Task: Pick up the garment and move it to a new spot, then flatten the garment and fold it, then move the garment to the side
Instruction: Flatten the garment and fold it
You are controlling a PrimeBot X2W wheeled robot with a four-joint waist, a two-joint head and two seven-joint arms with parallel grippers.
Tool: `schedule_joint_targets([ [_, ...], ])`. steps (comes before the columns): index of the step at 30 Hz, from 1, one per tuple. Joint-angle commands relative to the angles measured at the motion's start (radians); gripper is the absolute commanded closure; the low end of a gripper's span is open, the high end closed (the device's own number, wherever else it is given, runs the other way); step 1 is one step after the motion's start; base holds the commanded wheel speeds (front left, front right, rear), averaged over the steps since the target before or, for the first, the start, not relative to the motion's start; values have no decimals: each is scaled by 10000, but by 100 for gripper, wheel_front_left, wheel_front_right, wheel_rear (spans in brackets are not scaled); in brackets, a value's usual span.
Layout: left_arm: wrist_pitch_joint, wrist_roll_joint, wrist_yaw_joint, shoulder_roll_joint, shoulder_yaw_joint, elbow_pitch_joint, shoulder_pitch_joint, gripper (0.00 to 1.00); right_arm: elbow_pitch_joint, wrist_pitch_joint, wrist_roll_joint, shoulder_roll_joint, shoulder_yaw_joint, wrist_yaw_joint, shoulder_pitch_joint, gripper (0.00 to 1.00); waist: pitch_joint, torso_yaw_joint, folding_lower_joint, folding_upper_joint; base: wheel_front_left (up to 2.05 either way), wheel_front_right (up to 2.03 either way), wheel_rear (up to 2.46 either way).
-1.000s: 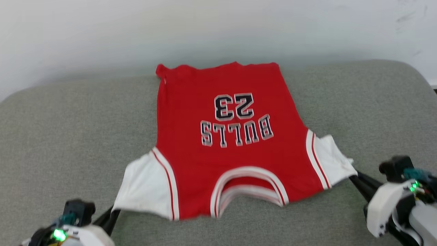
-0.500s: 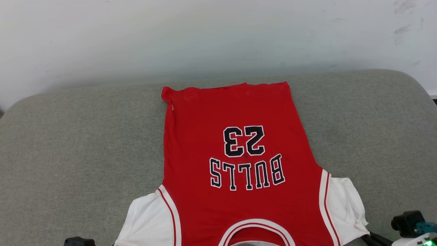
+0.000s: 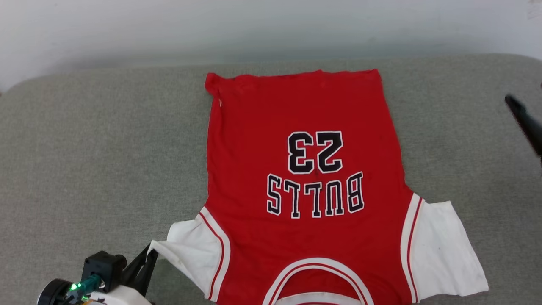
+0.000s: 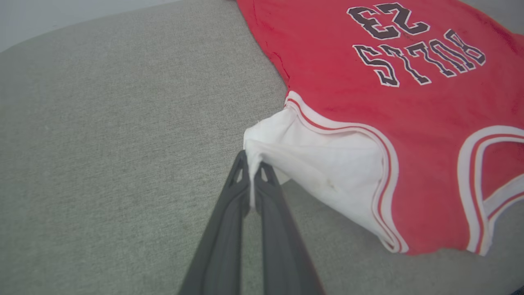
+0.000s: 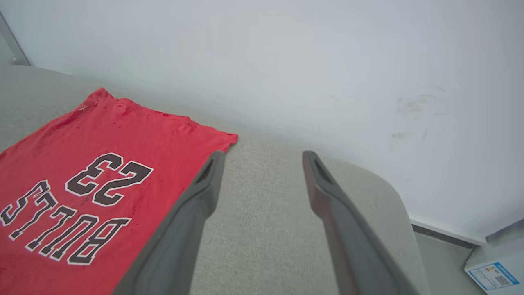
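Note:
The garment [image 3: 305, 169], a red T-shirt with white sleeves and black "23 BULLS" lettering, lies spread face up on the grey cushion, with its neck toward me. My left gripper [image 3: 148, 256] is shut on the tip of the left white sleeve [image 4: 311, 159], and the cloth is pinched between its fingertips [image 4: 253, 162]. My right gripper [image 5: 262, 157] is open and empty, raised above the cushion to the right of the garment [image 5: 82, 164]. One of its fingers [image 3: 524, 120] shows at the right edge of the head view. The right white sleeve [image 3: 440, 254] lies flat and free.
The grey cushion [image 3: 84, 148] extends wide to the left and right of the shirt. A white wall [image 3: 254, 25] stands right behind it. Past the cushion's rounded right end [image 5: 393, 196] is the floor, with a white labelled box [image 5: 495, 274].
My right gripper has let go of the right sleeve, opened and moved up and away to the right. That sleeve now lies flat. The left gripper still holds its sleeve. The head camera has shifted.

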Motion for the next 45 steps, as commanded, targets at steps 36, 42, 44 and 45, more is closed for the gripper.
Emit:
schedule_joint_targets([
  [36, -9, 2802, 418, -990, 732, -2372, -2663, 100, 3933, 11583, -2052, 2131, 93, -5, -7980, 0, 6295, 2612, 0, -1, 0, 0, 0],
  [42, -12, 2667, 589, -966, 986, -2410, -2246, 100, 3426, 11158, -1969, 2049, -79, -7, -8385, 100, 5801, 2370, 0, -1, 0, 0, 0],
  [44, -14, 2641, 607, -933, 1010, -2325, -2085, 100, 3237, 10929, -1882, 2032, 26, -5, -8497, 100, 5469, 2247, 0, -1, 0, 0, 0],
  [45, -15, 2635, 624, -945, 1055, -2328, -2004, 100, 3134, 10830, -1759, 2012, 55, -5, -8551, 100, 5295, 2175, 0, -1, 0, 0, 0],
])
